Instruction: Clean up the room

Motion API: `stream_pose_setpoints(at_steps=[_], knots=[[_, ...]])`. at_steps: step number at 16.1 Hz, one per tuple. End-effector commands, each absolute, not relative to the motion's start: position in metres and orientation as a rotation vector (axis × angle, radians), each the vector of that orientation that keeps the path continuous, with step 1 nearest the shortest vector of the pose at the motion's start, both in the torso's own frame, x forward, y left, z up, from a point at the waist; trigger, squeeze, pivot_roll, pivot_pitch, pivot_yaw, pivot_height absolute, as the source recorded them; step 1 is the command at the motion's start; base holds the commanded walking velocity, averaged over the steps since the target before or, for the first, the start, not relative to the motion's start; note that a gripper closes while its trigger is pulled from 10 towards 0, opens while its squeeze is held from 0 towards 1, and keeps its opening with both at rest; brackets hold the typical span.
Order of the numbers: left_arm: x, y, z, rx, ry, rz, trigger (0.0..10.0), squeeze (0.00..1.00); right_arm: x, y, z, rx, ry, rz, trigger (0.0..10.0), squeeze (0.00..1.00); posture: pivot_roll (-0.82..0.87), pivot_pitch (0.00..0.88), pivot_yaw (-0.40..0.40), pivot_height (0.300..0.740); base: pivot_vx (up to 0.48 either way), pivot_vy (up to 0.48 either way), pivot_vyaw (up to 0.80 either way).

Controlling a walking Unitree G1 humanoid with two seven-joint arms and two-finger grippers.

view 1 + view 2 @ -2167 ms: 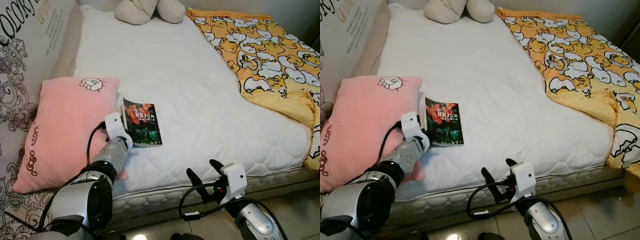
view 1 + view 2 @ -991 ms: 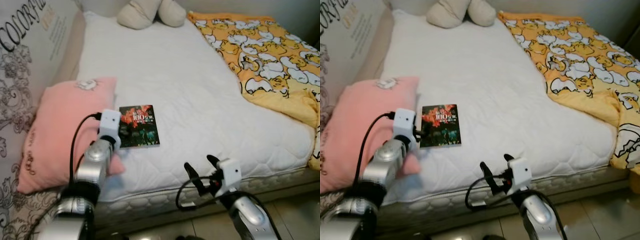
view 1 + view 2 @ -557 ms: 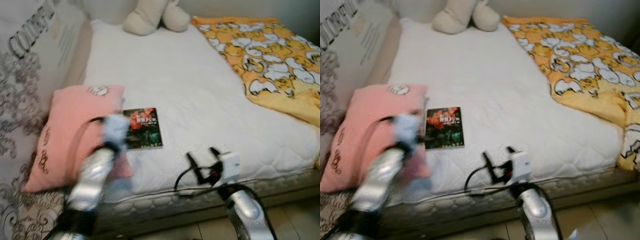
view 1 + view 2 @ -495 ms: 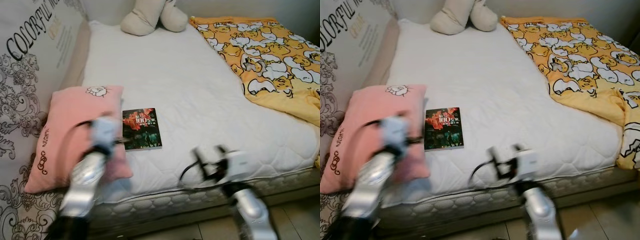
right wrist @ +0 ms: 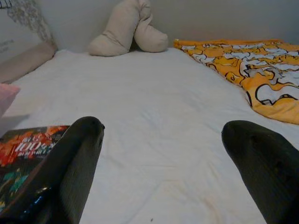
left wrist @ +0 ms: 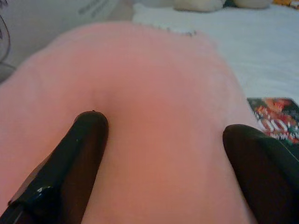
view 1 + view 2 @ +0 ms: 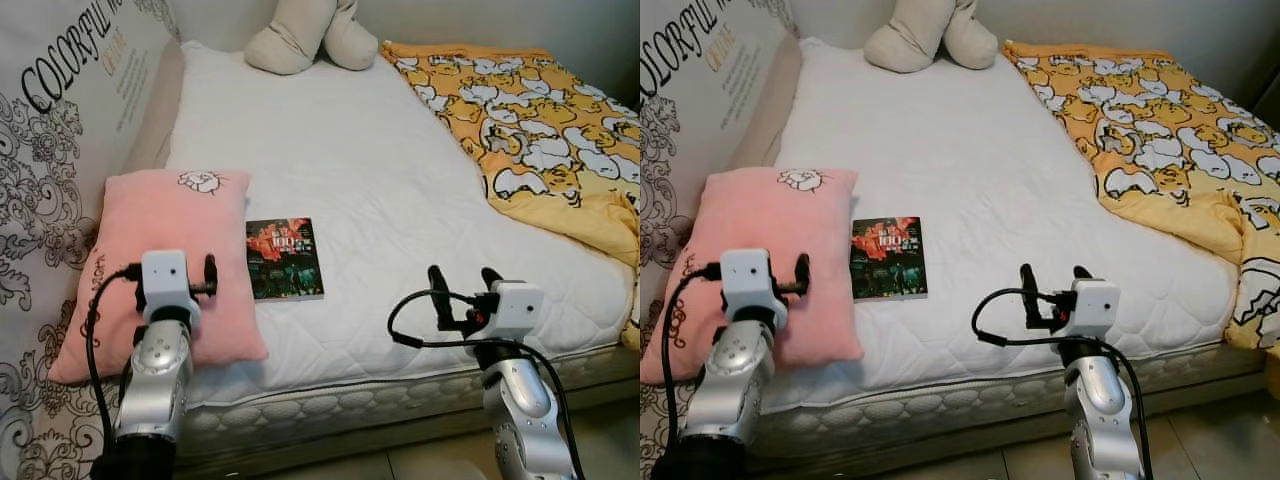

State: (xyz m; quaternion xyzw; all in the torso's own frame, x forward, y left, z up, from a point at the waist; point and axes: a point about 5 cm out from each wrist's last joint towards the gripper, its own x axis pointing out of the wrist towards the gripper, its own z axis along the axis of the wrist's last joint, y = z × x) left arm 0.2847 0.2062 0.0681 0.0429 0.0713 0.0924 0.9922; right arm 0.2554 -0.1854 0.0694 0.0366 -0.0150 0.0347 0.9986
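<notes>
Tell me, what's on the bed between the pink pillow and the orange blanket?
A dark paperback book beside the pink pillow, then bare white mattress up to the orange patterned blanket, in the eye views.

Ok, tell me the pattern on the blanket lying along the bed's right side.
Orange-yellow blanket printed with white and yellow cartoon figures; clearest in the left eye view.

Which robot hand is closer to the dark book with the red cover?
Left. The left gripper hovers over the pink pillow, right beside the dark book with the red cover. The right gripper is farther off, above the near edge of the white mattress.
</notes>
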Motion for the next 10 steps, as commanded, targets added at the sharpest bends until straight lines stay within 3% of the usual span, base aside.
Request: stream_pose_setpoints(at_steps=[1, 3, 4, 5, 6, 7, 10], knots=[[0.282, 0.200, 0.060, 0.089, 0.171, 0.129, 10.0, 1.00, 0.258, -0.190, 0.073, 0.083, -0.055, 0.051, 10.0, 1.00, -0.03, 0.000, -0.055, 0.740, 0.000, 0.000, 0.00], [0.286, 0.198, 0.062, 0.096, 0.161, 0.144, 10.0, 1.00, 0.260, -0.191, 0.075, 0.074, -0.067, 0.042, 10.0, 1.00, -0.03, 0.000, -0.047, 0.740, 0.000, 0.000, 0.00], [0.287, 0.195, 0.062, 0.068, 0.162, 0.124, 10.0, 0.94, 0.262, -0.191, 0.075, 0.059, -0.067, 0.044, 10.0, 1.00, -0.05, 0.000, -0.030, 0.740, 0.000, 0.000, 0.00], [0.289, 0.193, 0.062, 0.066, 0.163, 0.097, 10.0, 0.00, 0.263, -0.191, 0.076, 0.050, -0.067, 0.052, 10.0, 1.00, -0.06, 0.000, -0.025, 0.740, 0.000, 0.000, 0.00], [0.291, 0.191, 0.066, 0.057, 0.138, 0.083, 10.0, 0.00, 0.266, -0.191, 0.080, 0.031, -0.071, 0.060, 10.0, 1.00, -0.07, 0.000, -0.017, 0.740, 0.000, -0.465, 0.00], [0.295, 0.188, 0.070, 0.056, 0.117, 0.077, 10.0, 0.00, 0.268, -0.193, 0.082, 0.021, -0.077, 0.061, 10.0, 0.00, -0.07, 0.000, -0.010, 0.740, 0.000, -0.458, 0.00], [0.307, 0.182, 0.083, 0.058, 0.052, 0.052, 10.0, 0.00, 0.272, -0.195, 0.081, 0.010, -0.074, 0.055, 10.0, 0.00, -0.08, 0.000, 0.003, 0.740, 0.000, -0.454, 0.00]])
